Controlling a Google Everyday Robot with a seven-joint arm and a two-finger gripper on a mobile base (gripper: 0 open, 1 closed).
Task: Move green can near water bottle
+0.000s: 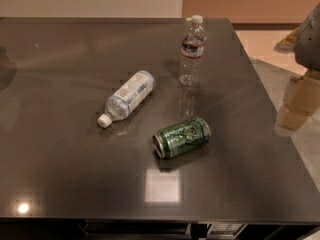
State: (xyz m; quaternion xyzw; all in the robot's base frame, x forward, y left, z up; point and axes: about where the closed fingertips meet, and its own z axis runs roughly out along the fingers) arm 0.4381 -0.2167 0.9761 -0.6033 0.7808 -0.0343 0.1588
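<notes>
The green can point(182, 137) lies on its side on the dark table point(60, 149), front of centre, with its silver end facing left. The water bottle point(192, 50) stands upright behind it near the back right, slim and clear, with a dark label band and white cap. The two stand well apart. My gripper point(296, 108) shows as a pale tan shape under a grey arm part at the right edge of the view. It is off the table's right side, far from the can and holding nothing I can see.
A stouter bottle point(127, 98) with a white and light-blue label lies on its side left of the can, cap toward the front left. The table's right edge runs close to the gripper. Floor and a tan wall lie beyond.
</notes>
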